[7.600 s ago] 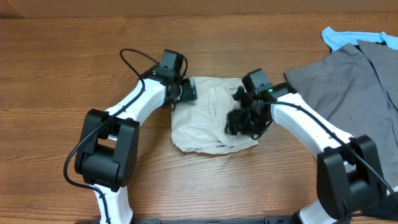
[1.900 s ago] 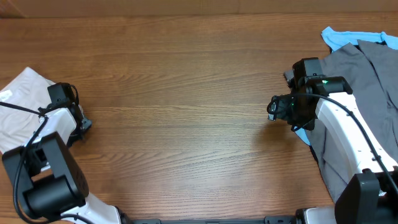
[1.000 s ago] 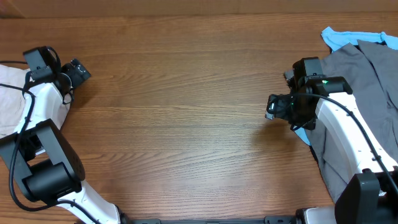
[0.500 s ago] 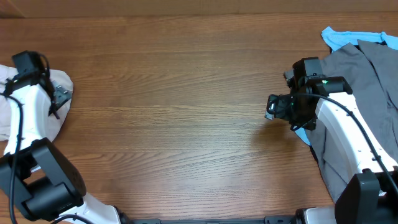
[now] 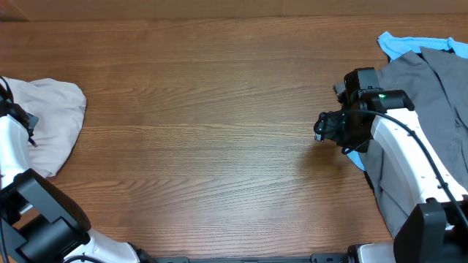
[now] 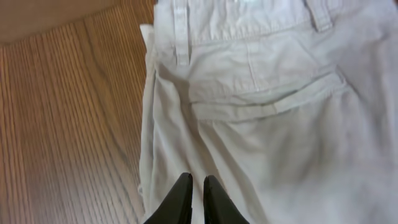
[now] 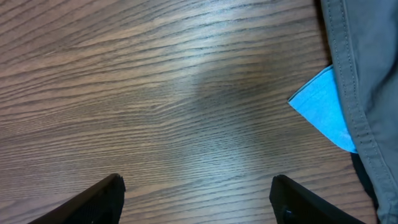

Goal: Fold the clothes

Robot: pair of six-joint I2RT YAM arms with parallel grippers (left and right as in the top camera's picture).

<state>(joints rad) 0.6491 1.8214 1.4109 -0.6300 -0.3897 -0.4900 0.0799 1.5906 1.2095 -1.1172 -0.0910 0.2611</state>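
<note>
The clothes are pale beige shorts (image 5: 51,120), lying in a rounded heap at the table's far left edge. Seen from the left wrist, the shorts (image 6: 273,106) fill the frame, with waistband, belt loops and a back pocket showing. My left gripper (image 6: 196,182) hovers over their left hem, its dark fingertips almost touching each other, and no cloth is pinched between them. My right gripper (image 5: 325,128) is far off at the table's right. In its own view the right gripper (image 7: 198,186) stands open wide over bare wood.
A pile of grey garments (image 5: 428,80) covers the table's right side, with a light blue cloth (image 5: 398,42) under it. A blue corner (image 7: 323,109) and a grey hem (image 7: 354,68) lie just right of my right gripper. The left arm (image 5: 9,142) runs along the frame's left edge.
My left arm has swung left toward the frame edge, taking the shorts along, and its jaws have closed. The right gripper has widened slightly and moved right.
</note>
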